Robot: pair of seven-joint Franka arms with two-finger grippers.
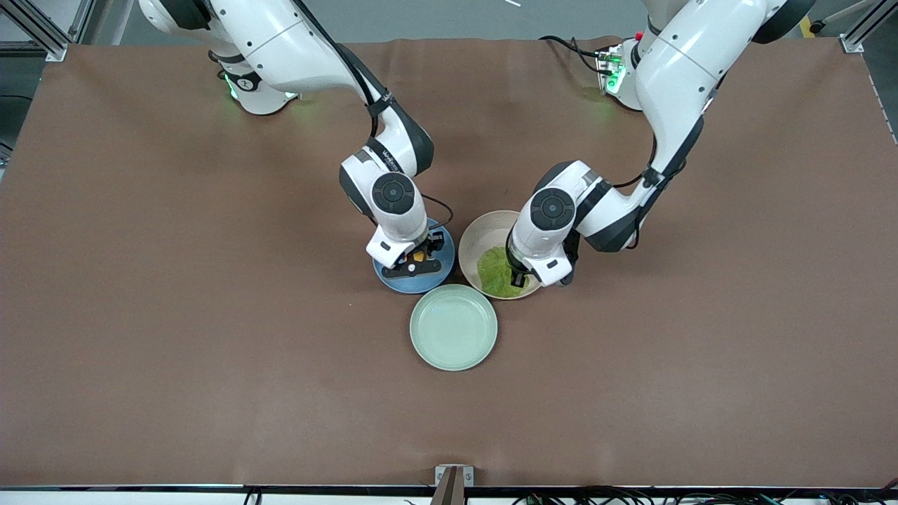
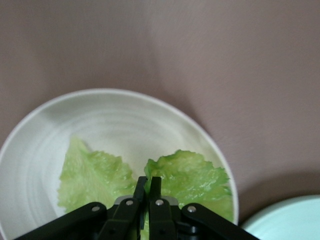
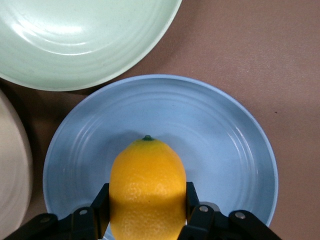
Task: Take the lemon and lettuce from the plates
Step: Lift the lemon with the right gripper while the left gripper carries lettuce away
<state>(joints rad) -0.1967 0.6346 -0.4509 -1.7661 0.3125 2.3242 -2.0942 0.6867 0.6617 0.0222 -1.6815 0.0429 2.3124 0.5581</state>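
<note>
The yellow-orange lemon (image 3: 147, 187) sits between the fingers of my right gripper (image 3: 146, 200), which is shut on it over the blue plate (image 3: 225, 150). In the front view the lemon (image 1: 418, 257) shows as a small spot in the right gripper (image 1: 417, 261) on the blue plate (image 1: 403, 282). My left gripper (image 2: 148, 186) is shut on a fold of the green lettuce (image 2: 195, 177), which lies on the beige-cream plate (image 2: 115, 115). In the front view the left gripper (image 1: 520, 278) is down on the lettuce (image 1: 495, 270) in the cream plate (image 1: 478, 235).
A pale mint-green plate (image 1: 454, 327) stands nearer to the front camera, touching close to both other plates; it also shows in the right wrist view (image 3: 80, 40) and the left wrist view (image 2: 290, 220). The brown table (image 1: 210, 337) spreads around.
</note>
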